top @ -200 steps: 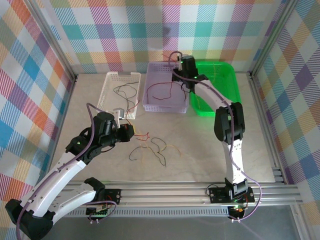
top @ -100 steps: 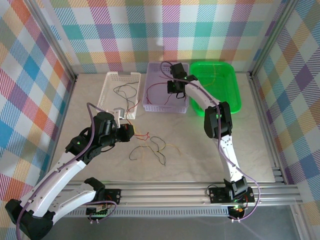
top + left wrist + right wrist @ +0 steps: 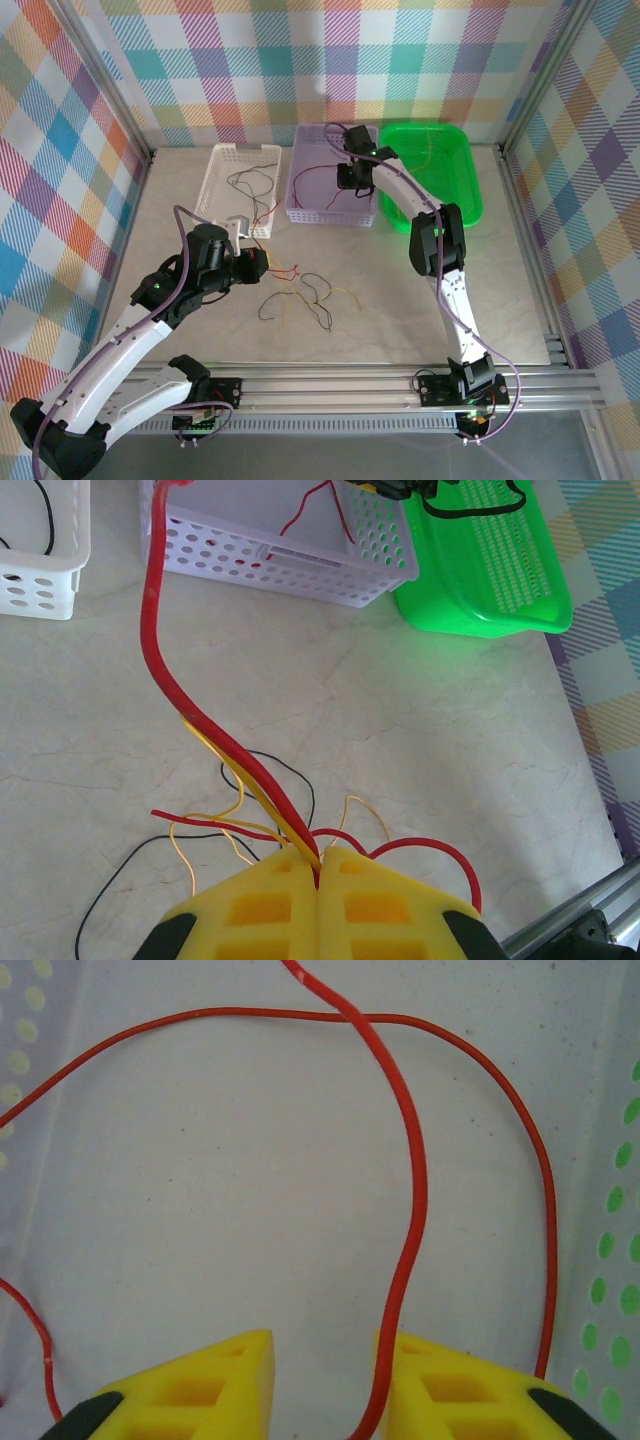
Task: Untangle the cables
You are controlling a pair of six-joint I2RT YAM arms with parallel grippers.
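My left gripper [image 3: 320, 865] is shut on a red cable [image 3: 160, 670] and a yellow cable [image 3: 215, 750] that leave its yellow fingertips together. It hovers by the loose tangle of red, yellow and black cables [image 3: 305, 295] on the table, seen from above as the left gripper [image 3: 262, 266]. The held red cable rises toward the white basket. My right gripper [image 3: 325, 1345] stands open inside the lavender basket [image 3: 300, 215]. A thin red cable [image 3: 410, 1210] loops over the basket floor and runs loosely between the fingers, close to the right one.
A white basket [image 3: 215, 175] at the back left holds a black wire [image 3: 250, 180]. A green tray [image 3: 470, 200] sits right of the lavender basket. Open tabletop lies right of the tangle, and an aluminium rail [image 3: 340, 380] runs along the near edge.
My right gripper moved down into the lavender basket and its jaws opened, freeing the red cable. The left arm has not moved.
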